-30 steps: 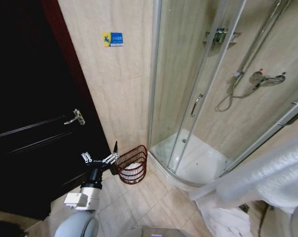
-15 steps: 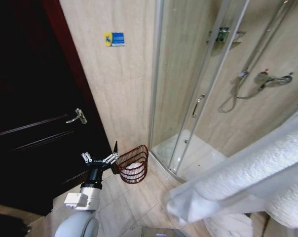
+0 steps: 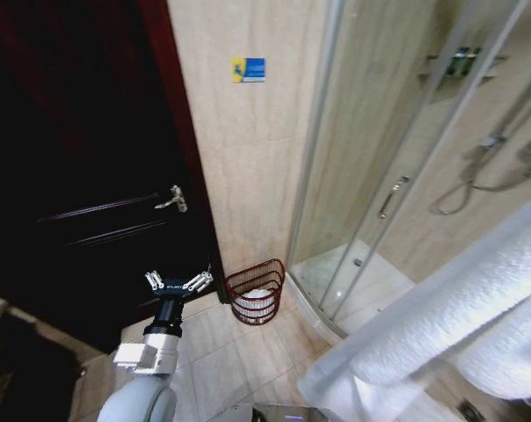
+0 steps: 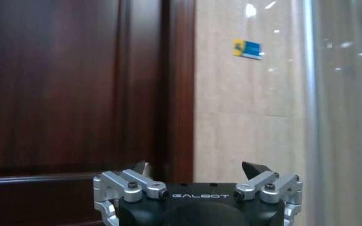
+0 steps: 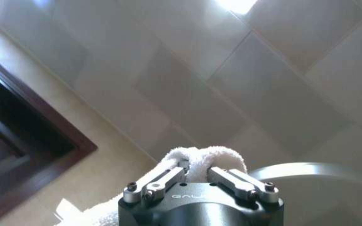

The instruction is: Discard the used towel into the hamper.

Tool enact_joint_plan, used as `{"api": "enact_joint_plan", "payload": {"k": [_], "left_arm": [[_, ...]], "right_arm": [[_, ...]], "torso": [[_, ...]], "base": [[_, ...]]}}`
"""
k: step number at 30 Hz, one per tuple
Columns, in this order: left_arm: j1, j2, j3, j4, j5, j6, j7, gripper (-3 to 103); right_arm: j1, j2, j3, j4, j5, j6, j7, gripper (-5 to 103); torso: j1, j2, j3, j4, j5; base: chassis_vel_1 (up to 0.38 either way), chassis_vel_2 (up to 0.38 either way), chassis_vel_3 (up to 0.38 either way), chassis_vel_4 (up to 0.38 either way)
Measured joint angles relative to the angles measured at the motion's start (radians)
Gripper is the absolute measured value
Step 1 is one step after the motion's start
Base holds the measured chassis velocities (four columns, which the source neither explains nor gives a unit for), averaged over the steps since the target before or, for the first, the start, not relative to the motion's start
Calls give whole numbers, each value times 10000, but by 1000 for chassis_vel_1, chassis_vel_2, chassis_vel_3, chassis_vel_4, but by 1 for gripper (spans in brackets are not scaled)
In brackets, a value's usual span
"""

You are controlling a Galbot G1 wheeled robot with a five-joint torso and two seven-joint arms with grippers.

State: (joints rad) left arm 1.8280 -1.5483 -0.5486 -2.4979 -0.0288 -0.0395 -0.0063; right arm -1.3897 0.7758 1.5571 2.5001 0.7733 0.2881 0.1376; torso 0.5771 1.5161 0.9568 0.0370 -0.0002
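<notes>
Head view first: the hamper (image 3: pixel 257 293) stands on the tiled floor (image 3: pixel 230 352) against the beige wall (image 3: pixel 248 176), between the dark door (image 3: pixel 81 158) and the curved glass shower enclosure (image 3: pixel 389 176). It sits upright, its mouth facing up and wider than its base. Something white lies inside it, seen through the wire weave; what it is cannot be made out. The towel (image 3: pixel 459 308) hangs as a big white sweep across the lower right of the picture, its long axis slanting from upper right down toward lower middle, and the frame edge cuts off its upper end. The left gripper (image 3: pixel 178 281) is held out low in front of the door, just beside the hamper but apart from it, fingers spread and empty. A blue and yellow sticker (image 3: pixel 248 69) is on the wall above.

Left wrist view: the left gripper (image 4: pixel 200 168) has its two fingertips well apart with nothing between them, facing the door frame (image 4: pixel 177 84) and the tiled wall with the sticker (image 4: pixel 248 48).

Right wrist view: the right gripper (image 5: pixel 197 167) is closed on the towel (image 5: pixel 200 157), a white terry fold bulging between and above its fingers, with more cloth trailing off at the picture's edge. Ceiling tiles (image 5: pixel 231 84) lie beyond, and a dark door frame (image 5: pixel 36 132) crosses one corner.
</notes>
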Motion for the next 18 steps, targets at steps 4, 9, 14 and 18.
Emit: {"api": "enact_joint_plan", "payload": {"k": [4,9,14,18], "left_arm": [[0,0,-1,0,0,0,0,100],[0,-1,-1,0,0,0,-1,100],[0,-2,0,0,0,0,-1,100],[1,0,-1,0,0,0,-1,100]], "right_arm": [[58,-252,296,0,756,148,-267,3],[1297,-1173,47,-766,1472,191,-412,3],[2797,-1639,-831,-1267,1473,-134,-232,3],[3518,-1870,-1149,-1555,1336,-596,-30,3]], "torso": [[0,0,0,0,4],[0,0,1,1,5],[0,0,1,4,2],[0,0,2,6,3]], "base": [[126,133,118,119],[119,124,134,128],[108,95,127,127],[61,76,59,39]]}}
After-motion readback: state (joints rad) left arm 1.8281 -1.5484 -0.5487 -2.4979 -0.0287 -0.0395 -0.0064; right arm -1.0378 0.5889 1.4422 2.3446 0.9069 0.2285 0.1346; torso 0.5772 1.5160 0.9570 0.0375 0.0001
